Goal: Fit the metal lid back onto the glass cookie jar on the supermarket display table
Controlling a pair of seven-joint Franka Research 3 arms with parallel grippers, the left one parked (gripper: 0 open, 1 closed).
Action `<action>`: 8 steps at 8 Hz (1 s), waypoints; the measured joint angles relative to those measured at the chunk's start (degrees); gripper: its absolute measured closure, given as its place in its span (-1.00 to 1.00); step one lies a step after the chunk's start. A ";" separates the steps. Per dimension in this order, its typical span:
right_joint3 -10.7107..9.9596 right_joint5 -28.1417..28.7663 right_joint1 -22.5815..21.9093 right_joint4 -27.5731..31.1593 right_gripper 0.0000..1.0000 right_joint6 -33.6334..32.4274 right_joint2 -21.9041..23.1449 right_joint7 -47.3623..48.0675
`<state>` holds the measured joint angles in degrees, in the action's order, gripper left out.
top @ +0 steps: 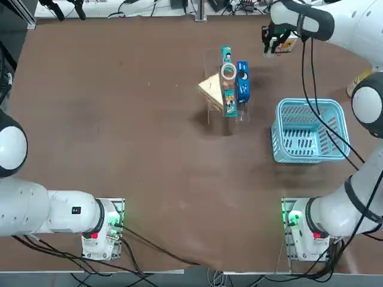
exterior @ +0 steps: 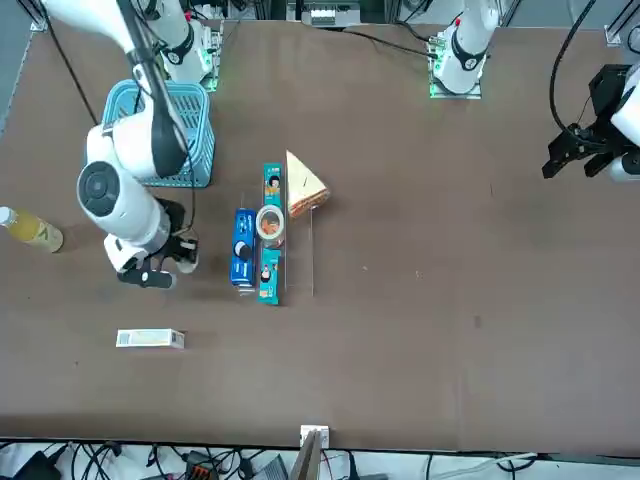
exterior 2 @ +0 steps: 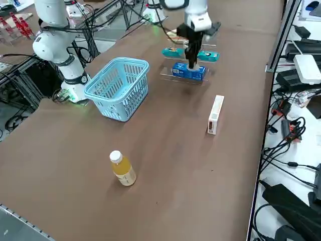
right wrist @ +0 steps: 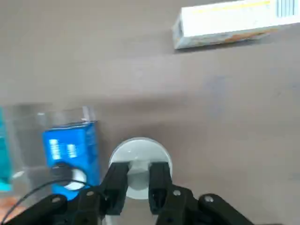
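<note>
Metal lid hung off jar's right, knob pinched in your right end effector; slip there could have tilted it. Low crossing risked clipping blue box. Misaligned descent could have tipped glass cookie jar.

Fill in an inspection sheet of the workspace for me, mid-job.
Surface: brown matte tabletop; no spill seen.
Job's things: pale round lid off the jar, between the fingertips; glass jar among the packs, lidless.
Clutter: blue box, turquoise packs, sandwich wedge, blue basket, yellow bottle, white carton.
Grippers: right pincer shut on the lid, above the table beside the blue box.
Cables: black cables loop along the right arm, across the basket in the top view.
Surroundings: electronics beyond the table edge; people, nothing seen.
</note>
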<state>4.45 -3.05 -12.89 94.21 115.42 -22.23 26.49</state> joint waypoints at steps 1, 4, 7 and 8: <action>0.03 0.98 -1.99 -1.48 0.44 -0.88 -0.01 4.12; 0.03 3.57 -7.70 -3.16 0.44 -1.07 -0.44 15.09; 0.03 3.69 -12.68 -5.42 0.44 -1.08 -1.58 22.21; 0.01 3.67 -14.15 -5.68 0.44 -1.08 -1.83 22.70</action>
<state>4.46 0.61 -27.04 88.53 114.35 -24.06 49.18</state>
